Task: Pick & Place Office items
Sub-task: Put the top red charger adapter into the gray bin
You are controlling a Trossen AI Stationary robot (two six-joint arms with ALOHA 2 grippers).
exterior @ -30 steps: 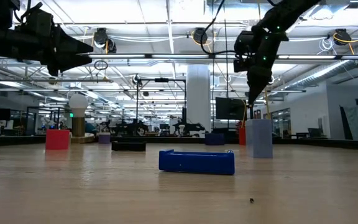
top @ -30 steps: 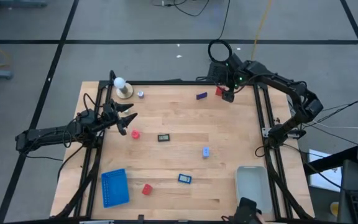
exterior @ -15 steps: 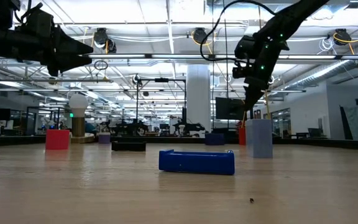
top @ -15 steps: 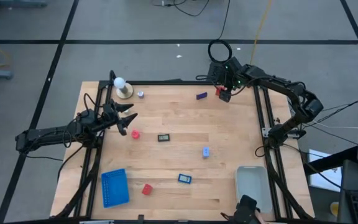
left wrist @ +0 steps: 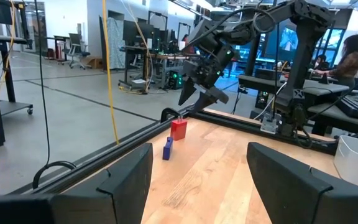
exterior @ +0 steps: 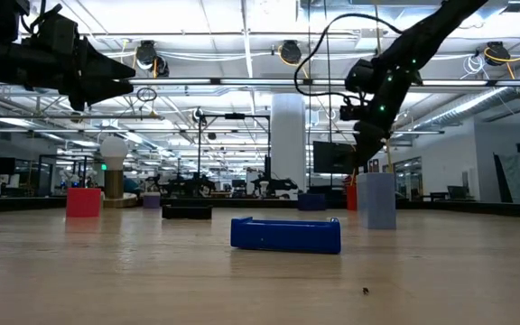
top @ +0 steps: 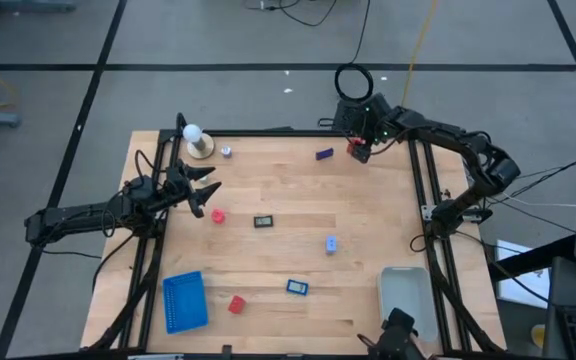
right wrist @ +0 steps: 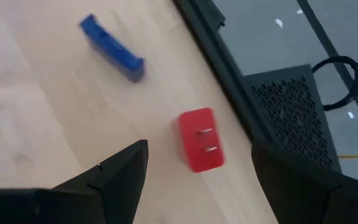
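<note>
Jaws parted on the right gripper (right wrist: 194, 180), poised over the red block (right wrist: 199, 140) beside the table (top: 368, 230) edge.

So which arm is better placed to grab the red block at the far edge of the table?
The right. Its gripper hangs open directly over the red block, while the left gripper, also open, waits across the table near the left edge.

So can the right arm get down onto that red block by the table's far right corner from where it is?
Probably yes. The right gripper hangs open just above the red block, nothing lies between them, and the dark blue piece sits well apart; only the black table frame runs close beside it.
</note>
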